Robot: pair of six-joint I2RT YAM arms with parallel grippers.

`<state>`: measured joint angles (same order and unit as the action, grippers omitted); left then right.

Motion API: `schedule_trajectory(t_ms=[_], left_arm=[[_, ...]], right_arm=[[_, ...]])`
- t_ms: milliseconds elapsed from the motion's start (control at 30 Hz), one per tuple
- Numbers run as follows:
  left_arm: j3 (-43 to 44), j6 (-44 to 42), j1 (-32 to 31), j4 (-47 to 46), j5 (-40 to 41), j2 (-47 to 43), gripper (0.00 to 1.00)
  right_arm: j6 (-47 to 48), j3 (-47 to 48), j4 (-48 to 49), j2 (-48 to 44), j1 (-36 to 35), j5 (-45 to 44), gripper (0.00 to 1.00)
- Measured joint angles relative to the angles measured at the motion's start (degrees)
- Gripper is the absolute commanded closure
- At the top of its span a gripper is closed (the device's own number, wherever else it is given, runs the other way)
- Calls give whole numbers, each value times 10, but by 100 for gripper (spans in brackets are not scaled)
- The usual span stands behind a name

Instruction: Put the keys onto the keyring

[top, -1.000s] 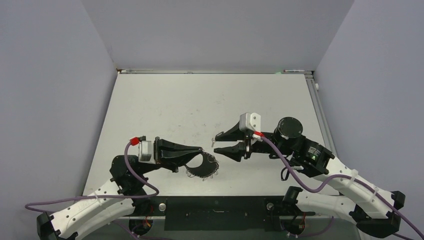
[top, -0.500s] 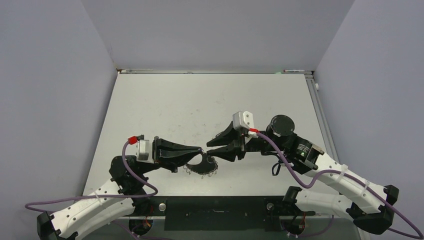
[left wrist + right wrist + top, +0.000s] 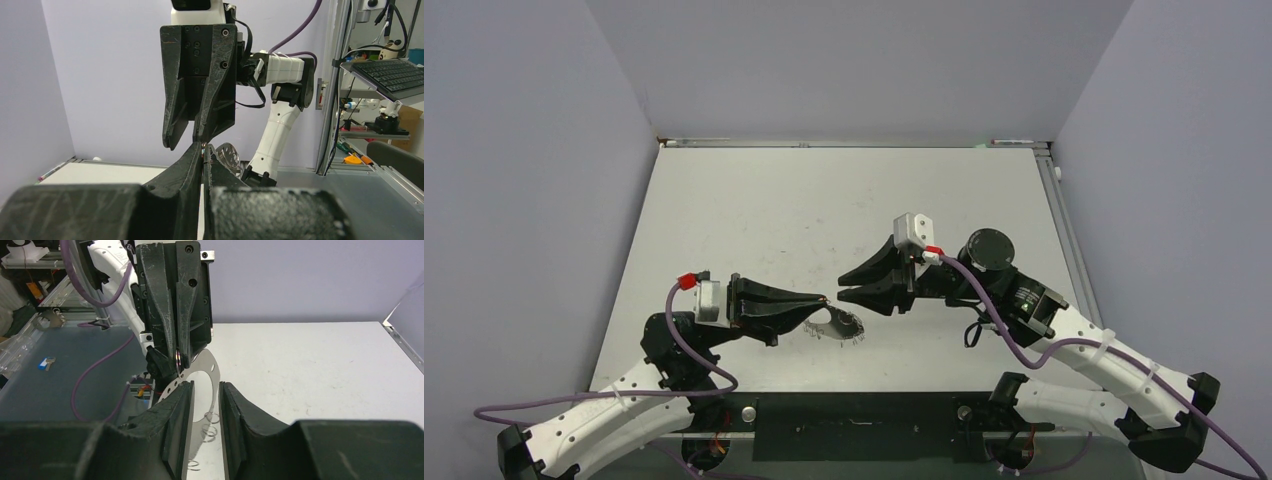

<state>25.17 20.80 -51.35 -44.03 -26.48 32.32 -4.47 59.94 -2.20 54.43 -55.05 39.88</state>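
At the near edge, a black mounting plate [image 3: 854, 412] carries both arm bases, in front of the matte off-white table [image 3: 754, 200].

Left end effector [image 3: 825, 298]: jaws pressed together, pinching the rim of the keyring [image 3: 842, 325], a flat silver metal plate with a large hole and small silver loops strung along its edge. The plate hangs from the fingertips toward the table, near its front centre.

Right end effector [image 3: 841, 288]: jaws slightly spread, gripping nothing visible, tips facing the left tips and just beside them.

The small black-headed key cannot be located.

Beyond, the table runs to a metal rail [image 3: 854, 143] and pale lilac walls [image 3: 844, 60].
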Motion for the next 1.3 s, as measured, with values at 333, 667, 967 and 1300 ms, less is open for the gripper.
schedule_trajectory(t_ms=[333, 667, 967, 1300], left_arm=[[0, 1, 0, -4, 0, 2, 100], [0, 8, 0, -14, 1, 14, 100], [0, 14, 0, -25, 1, 18, 100], [0, 11, 0, -28, 18, 18, 100]], right_arm=[[-14, -2, 15, 3, 3, 31, 75], [-22, -2, 22, 20, 2, 54, 78], [-24, -2, 35, 26, 2, 61, 82], [-31, -2, 44, 34, 2, 62, 83]])
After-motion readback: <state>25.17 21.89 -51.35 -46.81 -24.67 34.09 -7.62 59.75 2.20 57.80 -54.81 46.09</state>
